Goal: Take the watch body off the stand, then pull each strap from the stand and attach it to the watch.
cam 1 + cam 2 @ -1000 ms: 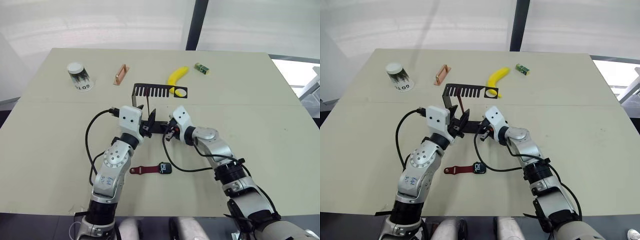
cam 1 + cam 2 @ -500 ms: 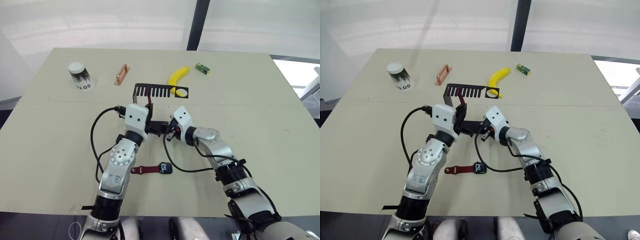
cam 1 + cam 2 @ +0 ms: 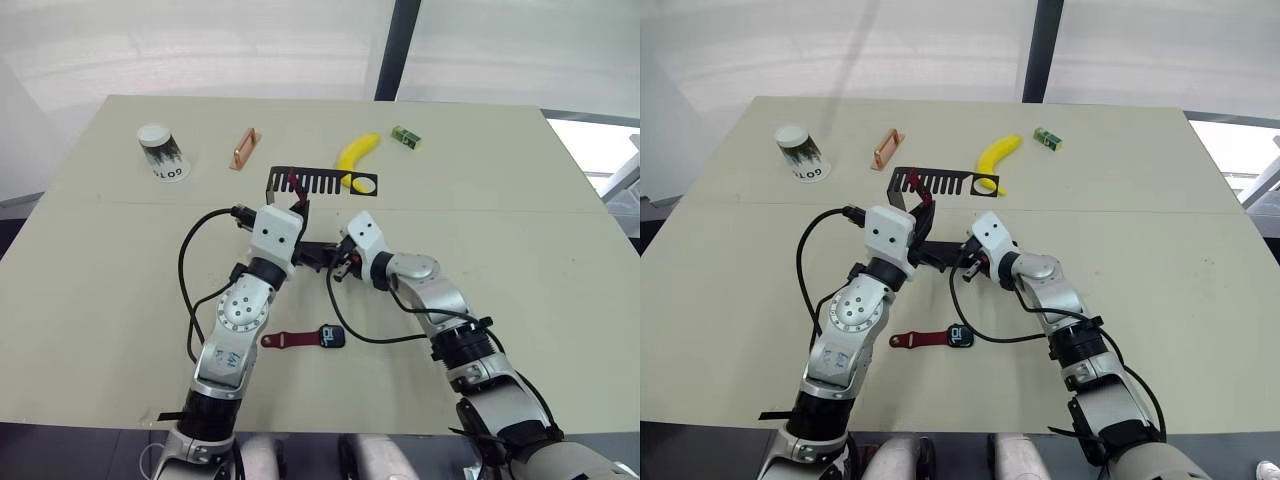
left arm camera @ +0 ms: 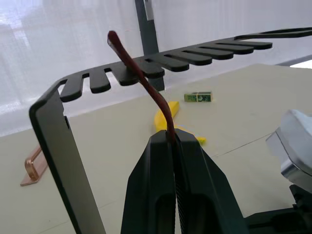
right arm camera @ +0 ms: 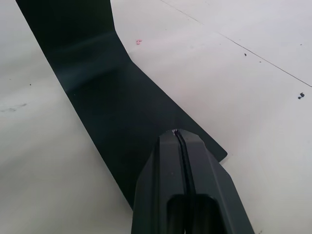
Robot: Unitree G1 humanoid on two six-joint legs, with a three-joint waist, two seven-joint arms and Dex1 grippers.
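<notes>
Left pincer (image 4: pixel 173 146) clamped on a maroon strap (image 4: pixel 141 78), fingers pressed together on its lower end; strap curves up from the fingertips, its free end poking through a slot of the stand's comb top. In the left eye view the left pincer (image 3: pixel 297 212) sits just under the comb arm, near the upright. Right pincer (image 5: pixel 178 134) fingers together, nothing between them, tips pressed down on the flat base of the stand (image 5: pixel 117 97); in the left eye view the right pincer (image 3: pixel 338 268) is low at the base, right of the left one. Stand (image 3: pixel 322 181) stands upright mid-bench, comb arm running to the right, round hole at its end just in front of a banana (image 3: pixel 355 153). Watch body (image 3: pixel 330 336) lies flat on the bench (image 3: pixel 540 210), screen up with white digits, nearer the robot than the stand and between the two arms; second maroon strap (image 3: pixel 288 340) joined to its left side, lying flat. Far side of the bench: upturned paper cup (image 3: pixel 160 152) at left, copper bar (image 3: pixel 242 149) to its right, small green block (image 3: pixel 404 137) right of the banana. Black cables loop from both wrists across the bench.
</notes>
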